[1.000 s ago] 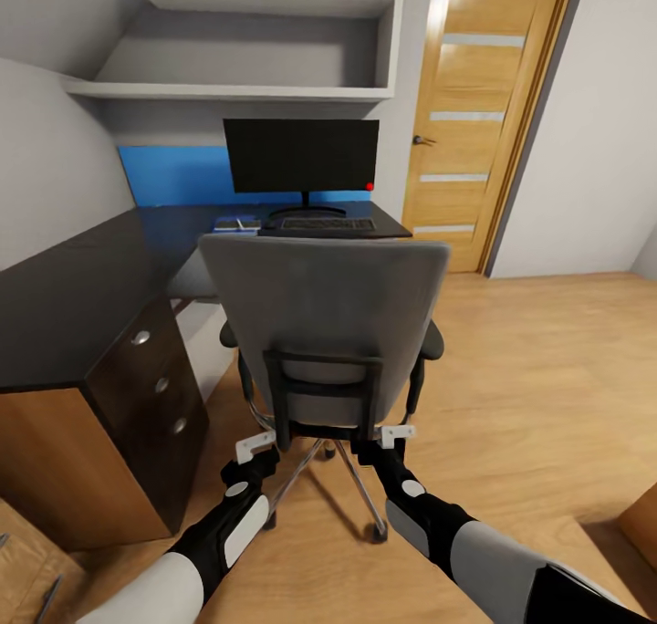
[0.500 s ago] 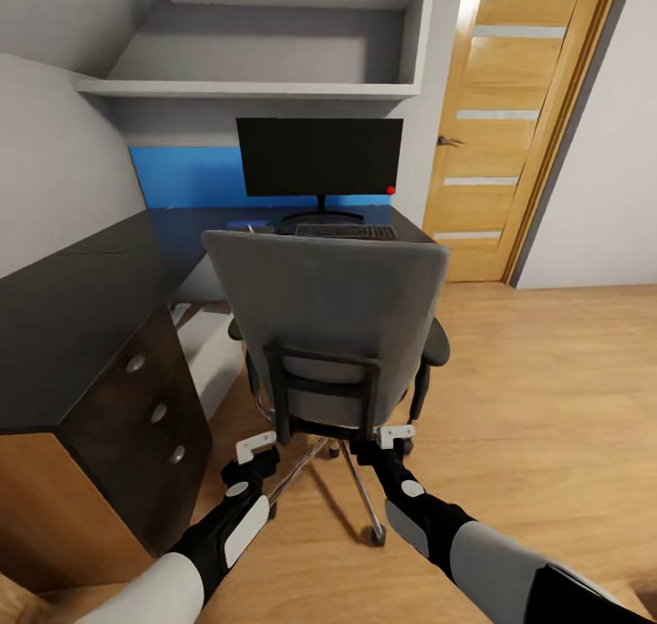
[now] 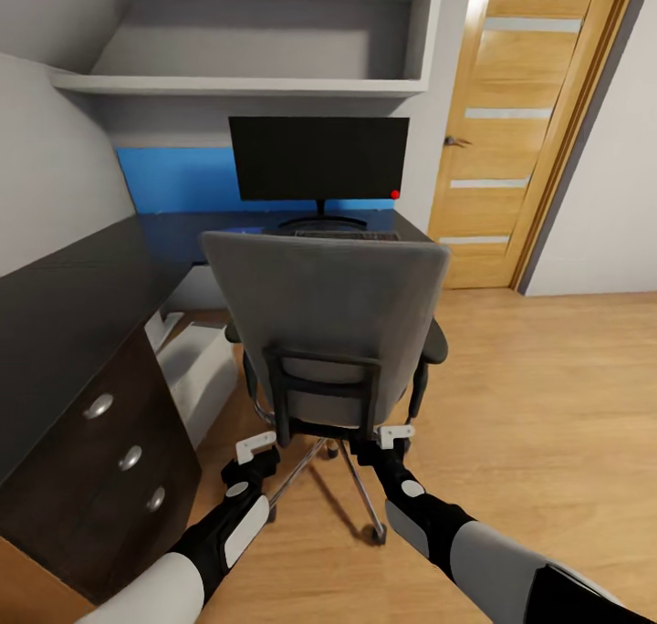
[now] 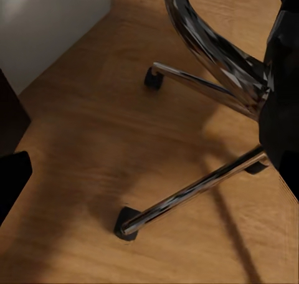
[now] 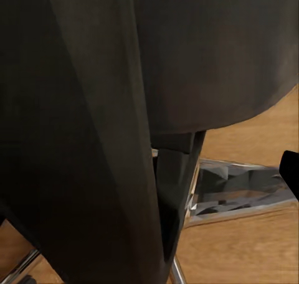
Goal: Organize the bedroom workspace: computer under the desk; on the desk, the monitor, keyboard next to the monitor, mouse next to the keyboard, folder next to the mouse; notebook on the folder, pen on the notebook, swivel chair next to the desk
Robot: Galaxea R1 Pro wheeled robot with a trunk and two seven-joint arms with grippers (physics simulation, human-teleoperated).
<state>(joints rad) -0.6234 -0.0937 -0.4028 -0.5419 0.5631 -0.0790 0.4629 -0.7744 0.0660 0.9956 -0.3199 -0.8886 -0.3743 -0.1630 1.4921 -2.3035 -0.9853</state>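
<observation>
Behind the swivel chair (image 3: 324, 318) facing the desk (image 3: 73, 286), both arms' jaws against its back frame, grip unclear.

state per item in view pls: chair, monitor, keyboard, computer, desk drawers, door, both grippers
swivel chair: upright, back toward robot, facing desk
monitor: upright on desk, screen dark
keyboard: flat before monitor
computer: on floor, under desk
drawers: closed
door: closed
left gripper: at chair base, jaw state unclear
right gripper: same

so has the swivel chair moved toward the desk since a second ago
Yes. The swivel chair has rolled forward: its backrest top now nearly covers the keyboard on the desk, which showed clear above it before.
</observation>
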